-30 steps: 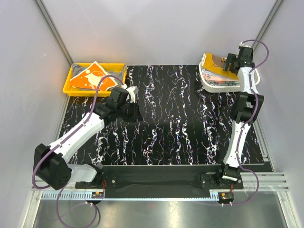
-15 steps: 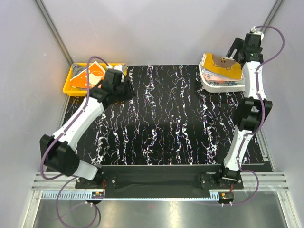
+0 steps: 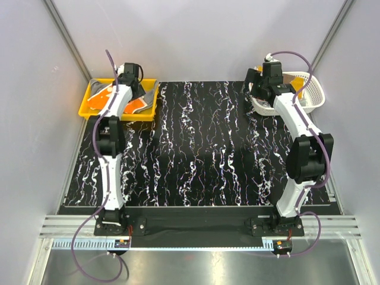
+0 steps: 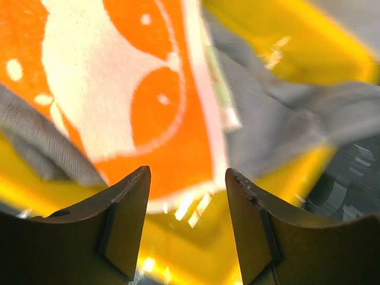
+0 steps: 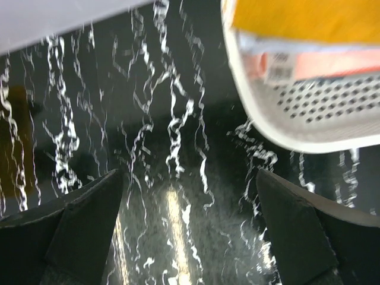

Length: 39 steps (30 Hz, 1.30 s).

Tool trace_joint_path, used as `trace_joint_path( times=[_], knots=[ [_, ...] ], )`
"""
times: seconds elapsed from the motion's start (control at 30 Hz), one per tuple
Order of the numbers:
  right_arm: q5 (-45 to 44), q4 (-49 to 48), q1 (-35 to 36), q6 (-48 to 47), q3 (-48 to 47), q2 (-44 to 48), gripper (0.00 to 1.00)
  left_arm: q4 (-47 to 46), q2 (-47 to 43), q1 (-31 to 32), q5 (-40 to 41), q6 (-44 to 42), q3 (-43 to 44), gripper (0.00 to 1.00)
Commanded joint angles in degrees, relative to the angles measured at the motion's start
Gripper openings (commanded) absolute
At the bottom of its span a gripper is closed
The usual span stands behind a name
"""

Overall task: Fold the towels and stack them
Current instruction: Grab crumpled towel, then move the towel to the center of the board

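In the left wrist view an orange and white towel [image 4: 136,89] lies crumpled over a grey towel [image 4: 279,113] inside the yellow tray [image 4: 196,237]. My left gripper [image 4: 187,178] hangs open just above them, nothing between its fingers. From the top view the left gripper [image 3: 133,88] is over the tray, where orange towel [image 3: 98,99] shows. My right gripper [image 5: 190,178] is open over the black mat, just left of the white basket [image 5: 309,113]. An orange towel [image 5: 303,18] and a pink towel [image 5: 320,62] lie stacked in the basket.
The yellow tray [image 3: 86,111] sits at the mat's far left corner, the white lattice basket [image 3: 314,95] at the far right corner. Black marbled mat [image 3: 202,154] covers the table between them. Grey enclosure walls stand close behind both.
The left arm swung from the mat out over the tray and its jaws widened. The right gripper left the top of the basket's stack and moved to the basket's left side.
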State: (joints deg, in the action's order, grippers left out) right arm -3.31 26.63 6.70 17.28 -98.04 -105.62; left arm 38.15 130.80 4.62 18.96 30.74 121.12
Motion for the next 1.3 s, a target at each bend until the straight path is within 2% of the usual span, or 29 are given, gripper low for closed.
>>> trace_joint_path(
  times=[0.0,0.1,0.2,0.23,0.4,0.8,1.07,1.27],
  knots=[
    [2.9,-4.0,1.0,1.9,1.7,1.0,1.0,7.1,5.4,-1.7,0.7,-2.4,8.4,0.59],
    [3.2,-4.7,1.9,1.8,3.1,0.9,1.0,6.1,7.4,-3.0,-1.4,-1.1,6.7,0.58],
    [3.2,-6.2,2.2,2.0,4.5,0.7,1.0,1.4,4.8,-3.2,-1.8,-0.5,-0.8,0.51],
    [3.1,-6.2,2.2,1.9,4.5,0.6,1.0,0.6,4.4,-3.2,-2.1,-0.2,-2.0,0.45],
    [3.1,-6.1,2.4,1.6,4.7,0.4,1.0,-1.4,2.0,-3.2,-2.4,0.6,-4.0,0.27],
    [3.2,-6.2,3.0,1.4,4.7,0.5,1.0,-12.3,-12.4,-3.1,-1.2,-0.1,-12.0,0.0],
    [4.8,-6.9,3.7,1.3,4.7,0.5,1.0,-16.8,-21.2,-0.7,-2.0,-2.3,-16.1,0.0],
    [4.5,-6.5,3.8,2.0,5.7,2.6,1.0,-15.3,-29.8,6.0,-5.3,-5.3,-19.8,0.0]
  ],
)
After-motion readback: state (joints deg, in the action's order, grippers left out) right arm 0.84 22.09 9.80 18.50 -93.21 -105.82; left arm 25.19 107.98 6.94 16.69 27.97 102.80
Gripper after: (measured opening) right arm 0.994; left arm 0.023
